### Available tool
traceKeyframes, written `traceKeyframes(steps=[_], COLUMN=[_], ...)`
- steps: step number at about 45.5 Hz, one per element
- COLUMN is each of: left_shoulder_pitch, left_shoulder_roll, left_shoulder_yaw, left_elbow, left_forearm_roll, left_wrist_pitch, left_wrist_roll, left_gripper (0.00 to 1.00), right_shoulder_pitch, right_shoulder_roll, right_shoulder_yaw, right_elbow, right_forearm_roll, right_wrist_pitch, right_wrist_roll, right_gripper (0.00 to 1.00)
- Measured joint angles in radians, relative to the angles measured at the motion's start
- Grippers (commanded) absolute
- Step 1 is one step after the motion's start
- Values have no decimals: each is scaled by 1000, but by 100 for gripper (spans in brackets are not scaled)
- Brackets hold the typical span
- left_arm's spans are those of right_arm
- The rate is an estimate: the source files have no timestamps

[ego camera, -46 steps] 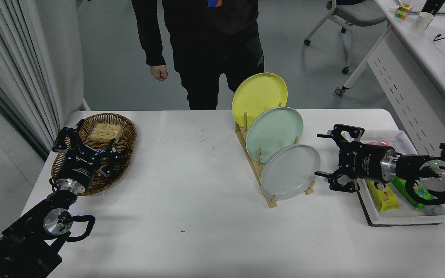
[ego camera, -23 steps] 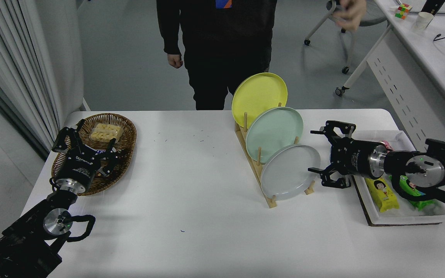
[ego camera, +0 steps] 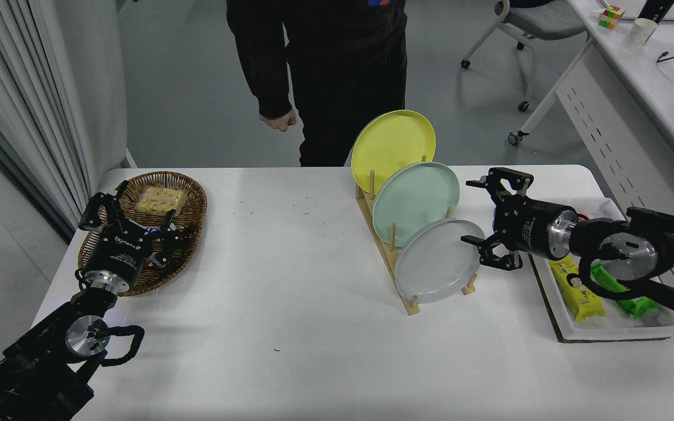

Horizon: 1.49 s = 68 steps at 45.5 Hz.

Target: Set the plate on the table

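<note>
The pale grey plate [ego camera: 437,261] stands tilted in the front slot of a wooden rack [ego camera: 398,275] on the white table [ego camera: 290,316]. Behind it stand a mint-green plate [ego camera: 413,199] and a yellow plate [ego camera: 391,142]. My right gripper [ego camera: 473,213] is open, its fingers spread just right of the grey plate's upper right rim, the lower fingertip [ego camera: 467,240] at the rim. My left gripper [ego camera: 132,217] is parked open over the basket at the lower left.
A wicker basket [ego camera: 188,234] with a snack pack sits at the far left. A white tray [ego camera: 600,327] with yellow and green snack packs lies at the right under my right arm. A person in black [ego camera: 325,70] stands at the far side.
My right gripper has moved left and slightly up toward the grey plate's rim, staying open. The person at the far side has shifted. The left arm has not moved.
</note>
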Motion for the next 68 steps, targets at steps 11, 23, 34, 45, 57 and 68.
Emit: traceKeyframes(steps=[11, 23, 34, 45, 57, 68], left_shoulder_pitch=[0, 0, 0, 0, 0, 0], left_shoulder_roll=[0, 0, 0, 0, 0, 0], left_shoulder_yaw=[0, 0, 0, 0, 0, 0], left_elbow=[0, 0, 0, 0, 0, 0], left_forearm_roll=[0, 0, 0, 0, 0, 0], left_wrist_pitch=[0, 0, 0, 0, 0, 0], left_wrist_roll=[0, 0, 0, 0, 0, 0], left_gripper=[98, 98, 98, 98, 98, 98], right_shoulder_pitch=[17, 43, 57, 62, 71, 74], right_shoulder_roll=[30, 48, 58, 67, 70, 71], right_shoulder_yaw=[-30, -52, -58, -55, -51, -50], right_elbow=[-37, -51, -55, -56, -58, -60], right_forearm_roll=[-2, 9, 25, 32, 34, 35], right_wrist_pitch=[-6, 3, 9, 10, 10, 3], right_wrist_roll=[-1, -61, -111, -126, -131, -132], right_gripper=[92, 86, 79, 71, 62, 60])
